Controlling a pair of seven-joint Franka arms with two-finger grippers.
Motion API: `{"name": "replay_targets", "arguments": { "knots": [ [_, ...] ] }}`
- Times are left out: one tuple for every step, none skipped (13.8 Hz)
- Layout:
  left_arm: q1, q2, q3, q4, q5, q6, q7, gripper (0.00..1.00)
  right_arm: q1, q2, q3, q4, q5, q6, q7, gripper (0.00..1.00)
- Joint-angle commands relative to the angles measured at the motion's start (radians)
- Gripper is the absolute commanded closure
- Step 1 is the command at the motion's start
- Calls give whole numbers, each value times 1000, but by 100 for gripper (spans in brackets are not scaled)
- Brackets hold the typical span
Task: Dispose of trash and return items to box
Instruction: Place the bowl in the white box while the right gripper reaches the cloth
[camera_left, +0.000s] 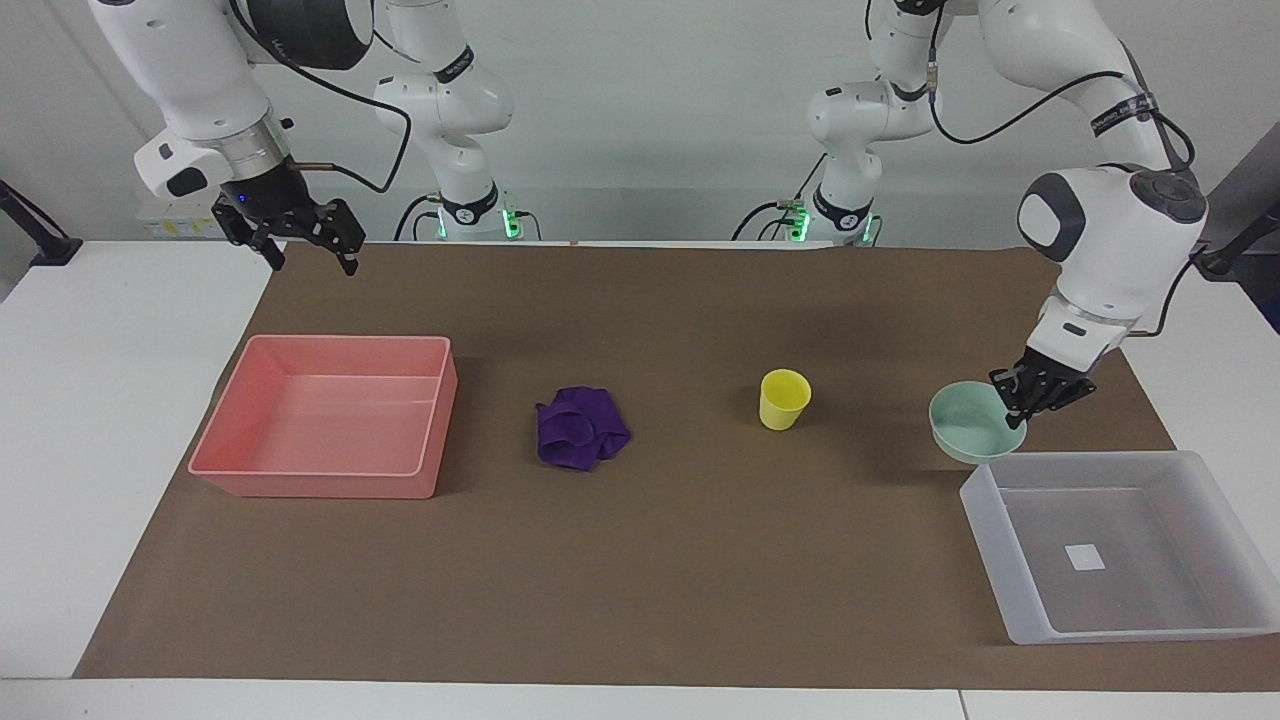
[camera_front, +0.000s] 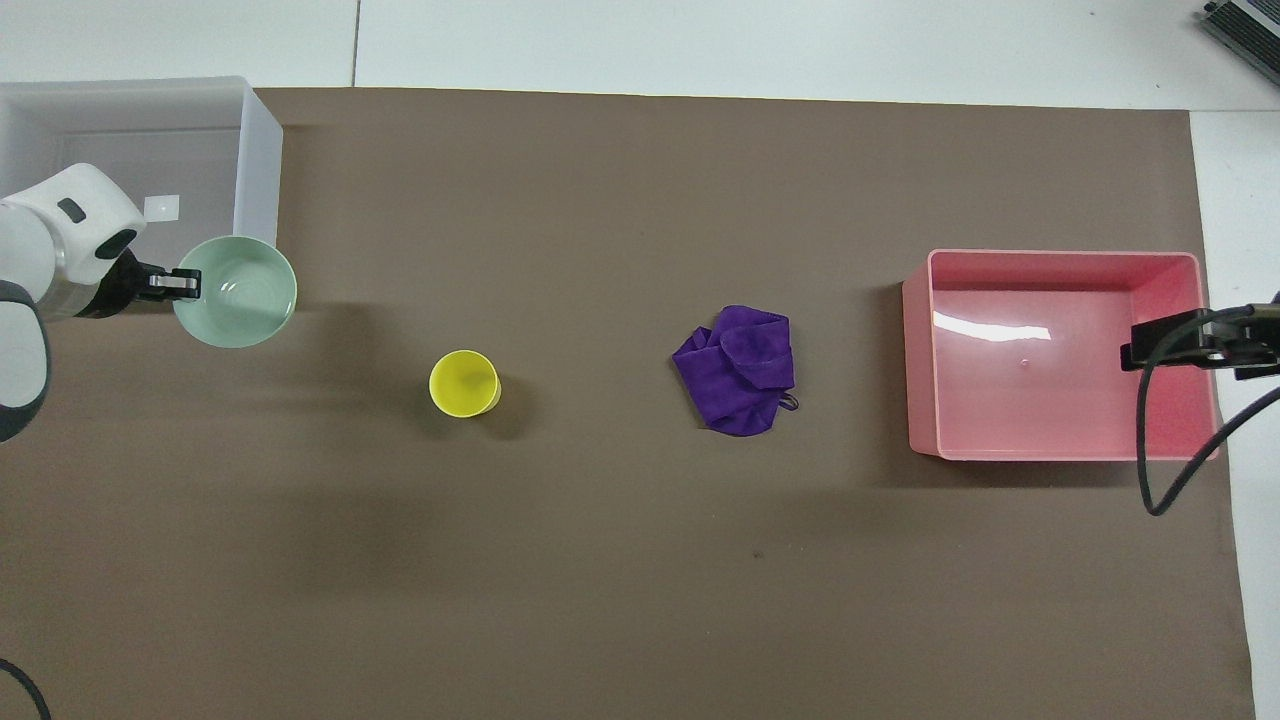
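Observation:
My left gripper (camera_left: 1022, 400) (camera_front: 185, 285) is shut on the rim of the mint-green bowl (camera_left: 968, 432) (camera_front: 238, 292) and holds it in the air over the mat beside the translucent whitish box (camera_left: 1120, 545) (camera_front: 258, 180). The box is empty but for its white label. The yellow cup (camera_left: 783, 399) (camera_front: 464, 383) stands upright on the mat. The purple cloth wad (camera_left: 581, 428) (camera_front: 740, 370) lies between the cup and the pink bin. My right gripper (camera_left: 305, 242) (camera_front: 1200, 340) is open and empty, up over the pink bin.
A pink rectangular bin (camera_left: 330, 415) (camera_front: 1060, 355) stands empty at the right arm's end of the brown mat (camera_left: 640, 560). White table shows around the mat.

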Motion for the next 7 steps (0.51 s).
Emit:
{"name": "replay_targets", "arguments": {
  "knots": [
    [40,100,-6,155,12,-33,11,100,46,-32,4,-63,-19,83,9,0],
    [51,146,-6,224,14,-45,11,100,66,-30,4,-86,-21,123,21,0],
    [69,187,-6,282,15,-66,11,100,86,-24,4,-97,-21,155,35,0],
    [82,224,-11,340,14,-86,13,100,108,-12,4,-100,-21,177,58,0],
    [83,261,-9,402,14,-108,13,100,125,2,4,-100,-21,198,81,0],
    [90,301,-11,454,12,-115,13,100,135,16,4,-102,-21,224,98,0],
    [106,339,-14,500,12,-119,14,100,157,31,4,-102,-21,249,113,0]
  ]
}}
